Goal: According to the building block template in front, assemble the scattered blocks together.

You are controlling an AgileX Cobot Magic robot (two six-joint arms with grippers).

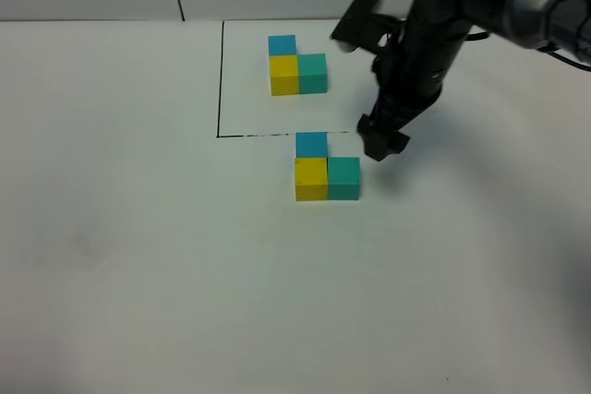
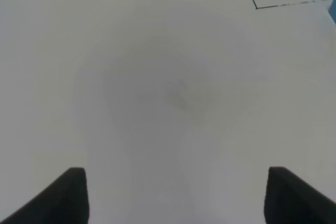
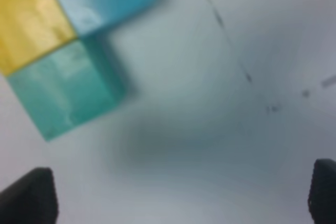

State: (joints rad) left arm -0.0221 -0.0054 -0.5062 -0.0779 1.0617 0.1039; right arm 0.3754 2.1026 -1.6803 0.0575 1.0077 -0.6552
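Assembled blocks (image 1: 326, 173) sit whole; right gripper (image 1: 381, 143) beside them spread wide, left gripper unseen overhead

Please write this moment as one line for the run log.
right claw: open, empty, beside copy | left claw: open, empty | copy: matches template | blocks: touching
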